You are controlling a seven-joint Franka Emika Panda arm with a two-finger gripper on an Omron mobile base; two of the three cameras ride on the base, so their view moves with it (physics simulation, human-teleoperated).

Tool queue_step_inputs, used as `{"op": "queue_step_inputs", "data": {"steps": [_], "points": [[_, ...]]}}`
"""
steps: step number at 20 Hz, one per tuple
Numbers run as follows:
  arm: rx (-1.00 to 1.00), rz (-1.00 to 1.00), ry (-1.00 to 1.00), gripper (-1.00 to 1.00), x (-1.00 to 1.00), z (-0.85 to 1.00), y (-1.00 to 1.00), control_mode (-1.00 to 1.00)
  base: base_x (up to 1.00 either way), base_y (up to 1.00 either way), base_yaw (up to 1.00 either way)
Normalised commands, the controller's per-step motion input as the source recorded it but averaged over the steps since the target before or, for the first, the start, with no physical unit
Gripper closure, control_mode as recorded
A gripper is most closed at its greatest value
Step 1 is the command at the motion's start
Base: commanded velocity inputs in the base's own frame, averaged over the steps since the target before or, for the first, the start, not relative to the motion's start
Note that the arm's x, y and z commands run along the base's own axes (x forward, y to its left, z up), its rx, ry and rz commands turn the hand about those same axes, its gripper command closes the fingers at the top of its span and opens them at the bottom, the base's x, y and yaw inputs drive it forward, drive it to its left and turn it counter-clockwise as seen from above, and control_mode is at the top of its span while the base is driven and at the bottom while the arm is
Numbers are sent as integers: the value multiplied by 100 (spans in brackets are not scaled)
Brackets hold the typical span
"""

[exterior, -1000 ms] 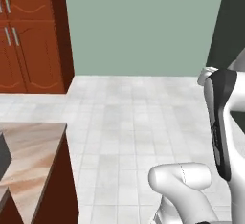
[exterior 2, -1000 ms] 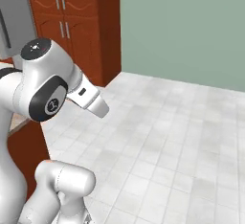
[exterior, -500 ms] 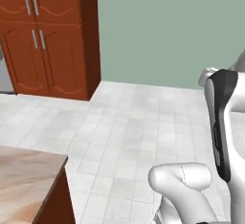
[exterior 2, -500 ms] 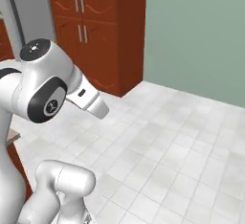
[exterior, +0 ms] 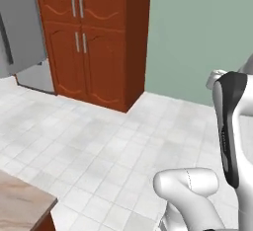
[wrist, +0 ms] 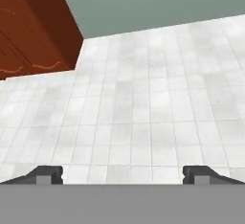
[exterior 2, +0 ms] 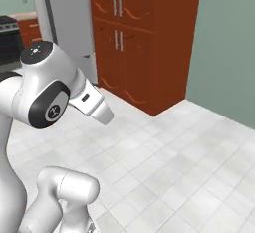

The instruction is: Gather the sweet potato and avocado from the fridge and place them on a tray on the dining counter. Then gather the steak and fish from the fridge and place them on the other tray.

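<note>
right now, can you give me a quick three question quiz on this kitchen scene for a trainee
1. True or false: the fridge door stands shut.
2. Multiple choice: what stands directly beside the fridge, toward the green wall? A) a blue tray B) red-brown wooden cabinets C) a sink
3. Fill in: the gripper jaws are ____ over the tiled floor, holding nothing.

Key: 1 false; 2 B; 3 open
</note>
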Motion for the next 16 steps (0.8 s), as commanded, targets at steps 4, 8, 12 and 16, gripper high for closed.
{"op": "queue_step_inputs", "data": {"steps": [4,8,12,16], "points": [[0,0,0,-100,0,0,0,100,93,-19,53],[0,0,0,-100,0,0,0,100,100,-19,49],[0,0,0,-100,0,0,0,100,100,-22,46],[0,0,0,-100,0,0,0,100,100,-24,45]]}}
